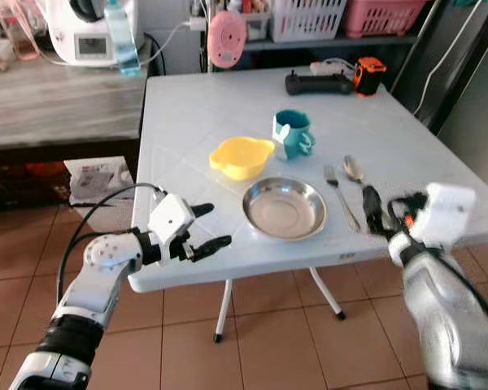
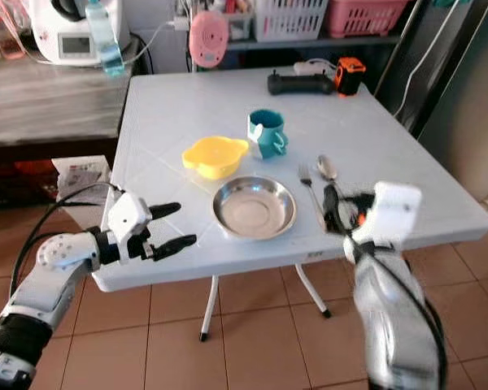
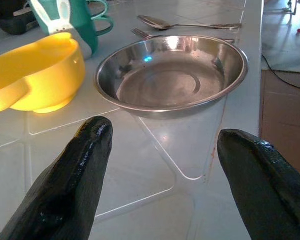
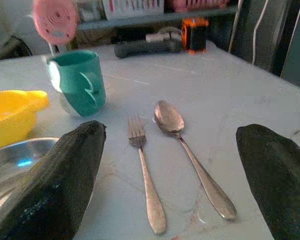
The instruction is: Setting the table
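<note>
A steel plate [image 1: 284, 209] sits near the front edge of the white table [image 1: 187, 114]. Behind it stand a yellow bowl [image 1: 241, 157] and a teal cup [image 1: 292, 134]. A fork [image 1: 340, 195] and a spoon [image 1: 354, 171] lie side by side to the right of the plate. My left gripper [image 1: 218, 225] is open at the table's front left edge, pointing toward the plate [image 3: 170, 75]. My right gripper [image 1: 382, 213] is open and empty at the front right, just in front of the handles of the fork [image 4: 145, 185] and the spoon [image 4: 190, 160].
A black device [image 1: 317, 83] and an orange tool [image 1: 369, 75] lie at the table's far side. A wooden counter [image 1: 57, 101] with an appliance and a bottle stands to the left. Shelves with baskets [image 1: 309, 16] run behind. Tiled floor surrounds the table.
</note>
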You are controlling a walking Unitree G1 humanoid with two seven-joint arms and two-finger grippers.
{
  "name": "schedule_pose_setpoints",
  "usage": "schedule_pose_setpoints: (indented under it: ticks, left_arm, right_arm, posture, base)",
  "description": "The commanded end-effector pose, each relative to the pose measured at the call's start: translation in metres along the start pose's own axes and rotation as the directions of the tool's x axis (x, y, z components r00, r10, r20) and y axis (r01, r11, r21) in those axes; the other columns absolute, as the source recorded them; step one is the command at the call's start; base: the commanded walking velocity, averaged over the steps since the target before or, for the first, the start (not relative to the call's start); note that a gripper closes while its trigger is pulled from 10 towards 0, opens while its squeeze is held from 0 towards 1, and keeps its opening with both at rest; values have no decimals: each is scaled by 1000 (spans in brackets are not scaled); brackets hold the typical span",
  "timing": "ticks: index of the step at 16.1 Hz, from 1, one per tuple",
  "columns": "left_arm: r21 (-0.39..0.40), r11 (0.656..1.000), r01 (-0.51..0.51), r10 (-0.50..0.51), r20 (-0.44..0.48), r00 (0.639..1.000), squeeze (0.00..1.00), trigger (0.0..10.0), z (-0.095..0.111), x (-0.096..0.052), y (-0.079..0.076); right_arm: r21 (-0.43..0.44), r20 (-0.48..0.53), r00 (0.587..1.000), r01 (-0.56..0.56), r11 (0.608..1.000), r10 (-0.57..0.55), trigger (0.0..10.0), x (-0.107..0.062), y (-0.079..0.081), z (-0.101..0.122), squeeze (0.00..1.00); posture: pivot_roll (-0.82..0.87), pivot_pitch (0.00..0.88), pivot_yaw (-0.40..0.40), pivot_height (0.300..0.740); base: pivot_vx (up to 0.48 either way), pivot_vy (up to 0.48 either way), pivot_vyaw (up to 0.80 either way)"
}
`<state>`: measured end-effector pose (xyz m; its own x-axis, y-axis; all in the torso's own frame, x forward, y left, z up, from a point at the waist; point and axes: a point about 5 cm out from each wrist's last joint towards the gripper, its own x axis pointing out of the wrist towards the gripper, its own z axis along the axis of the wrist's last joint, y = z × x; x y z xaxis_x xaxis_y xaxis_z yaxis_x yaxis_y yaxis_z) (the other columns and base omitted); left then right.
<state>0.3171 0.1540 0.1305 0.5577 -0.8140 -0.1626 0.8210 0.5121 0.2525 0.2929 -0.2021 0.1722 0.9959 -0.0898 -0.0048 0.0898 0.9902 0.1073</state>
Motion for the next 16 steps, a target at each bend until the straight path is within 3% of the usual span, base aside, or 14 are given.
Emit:
schedule_pose_setpoints:
  ticks: [1, 4, 11, 16]
  left_arm:
    - [13, 1000, 26, -26, -5, 1000, 0, 10000, 1, 1, -2]
    - [12, 1000, 19, -19, -3, 1000, 0, 10000, 1, 1, -2]
    - [7, 1000, 22, -22, 7, 1000, 0, 10000, 1, 1, -7]
    - [5, 1000, 23, -23, 10, 1000, 0, 10000, 2, 3, -8]
  right_arm:
    - [25, -34, 999, 40, 999, -39, 10000, 10, -7, 1, 0]
    - [56, -113, 993, -15, 998, 21, 10000, 37, 6, -4, 0]
    - [94, -207, 957, -186, 978, 202, 10000, 57, 64, -30, 0]
    - [110, -254, 950, -158, 981, 181, 10000, 61, 68, -41, 0]
  posture:
    - [89, 125, -12, 740]
    - [104, 129, -18, 740]
    - [117, 132, -26, 740]
    - [119, 135, -26, 740]
  base:
    - [0, 0, 0]
    - [0, 0, 0]
    - [0, 0, 0]
    - [0, 0, 0]
